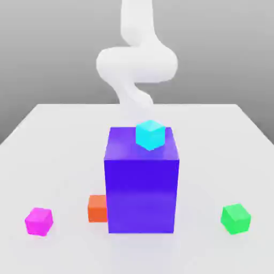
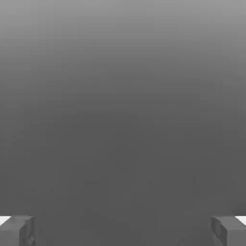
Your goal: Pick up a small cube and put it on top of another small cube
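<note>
The small magenta-pink cube (image 1: 38,221) rests on the white table (image 1: 64,139) at the front of the exterior view's left. My white arm (image 1: 136,64) curls down behind the big blue-purple block (image 1: 142,184), well away from that cube. A small cyan cube (image 1: 150,134) sits on the block's top. In the hand view my gripper (image 2: 123,230) is open, its two grey fingertips (image 2: 17,229) spread wide with nothing between them, facing a plain grey background.
A small orange cube (image 1: 97,208) stands against the block's lower side on the exterior view's left. A small green cube (image 1: 235,218) lies at the front on the exterior view's right. The block stands tall in the table's middle.
</note>
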`<state>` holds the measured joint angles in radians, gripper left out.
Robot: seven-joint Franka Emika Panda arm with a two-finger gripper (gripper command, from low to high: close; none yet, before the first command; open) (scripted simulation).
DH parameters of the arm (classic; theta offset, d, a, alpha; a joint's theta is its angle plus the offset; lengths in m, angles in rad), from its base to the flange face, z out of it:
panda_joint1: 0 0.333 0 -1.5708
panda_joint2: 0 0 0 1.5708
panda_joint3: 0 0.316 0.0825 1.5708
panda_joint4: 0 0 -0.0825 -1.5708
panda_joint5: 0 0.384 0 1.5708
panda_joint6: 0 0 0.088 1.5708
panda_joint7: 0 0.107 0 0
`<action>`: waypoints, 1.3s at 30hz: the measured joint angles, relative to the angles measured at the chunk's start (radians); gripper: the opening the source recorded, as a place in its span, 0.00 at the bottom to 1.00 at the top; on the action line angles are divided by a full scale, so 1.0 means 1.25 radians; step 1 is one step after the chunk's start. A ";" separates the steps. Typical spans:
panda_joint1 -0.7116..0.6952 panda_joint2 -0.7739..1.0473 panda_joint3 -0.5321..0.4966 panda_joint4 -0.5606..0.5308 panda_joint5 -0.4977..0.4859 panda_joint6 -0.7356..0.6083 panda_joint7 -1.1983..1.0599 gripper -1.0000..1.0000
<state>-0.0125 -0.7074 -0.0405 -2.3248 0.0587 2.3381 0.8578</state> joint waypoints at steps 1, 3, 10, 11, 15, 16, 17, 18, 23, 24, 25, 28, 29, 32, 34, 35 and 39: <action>-0.005 0.032 -0.013 -0.008 0.020 0.013 0.020 0.50; -0.015 0.094 -0.035 -0.025 0.057 0.037 0.059 0.50; -0.060 0.304 -0.089 -0.078 0.163 0.118 0.206 0.50; -0.068 0.334 -0.095 -0.086 0.174 0.130 0.230 0.50; -0.100 0.448 -0.118 -0.118 0.204 0.181 0.336 0.50; -0.109 0.476 -0.123 -0.126 0.207 0.195 0.366 0.50; -0.122 0.503 -0.129 -0.135 0.207 0.209 0.397 0.50; -0.135 0.530 -0.135 -0.144 0.206 0.223 0.430 0.50; -0.173 0.652 -0.182 -0.189 0.159 0.300 0.622 0.50; -0.171 0.675 -0.201 -0.199 0.141 0.316 0.666 0.50; -0.167 0.697 -0.225 -0.208 0.122 0.331 0.712 0.50; -0.177 0.761 -0.224 -0.205 0.143 0.379 0.725 0.50; -0.187 0.782 -0.211 -0.201 0.159 0.395 0.715 0.50; -0.231 0.847 -0.158 -0.186 0.209 0.444 0.678 0.50; -0.259 0.883 -0.124 -0.179 0.235 0.470 0.659 0.00; -0.259 0.883 -0.124 -0.179 0.235 0.470 0.659 0.00; -0.259 0.883 -0.124 -0.179 0.234 0.472 0.660 0.00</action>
<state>-0.3359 0.3962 -0.1959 -2.5480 0.3510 2.9279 1.6826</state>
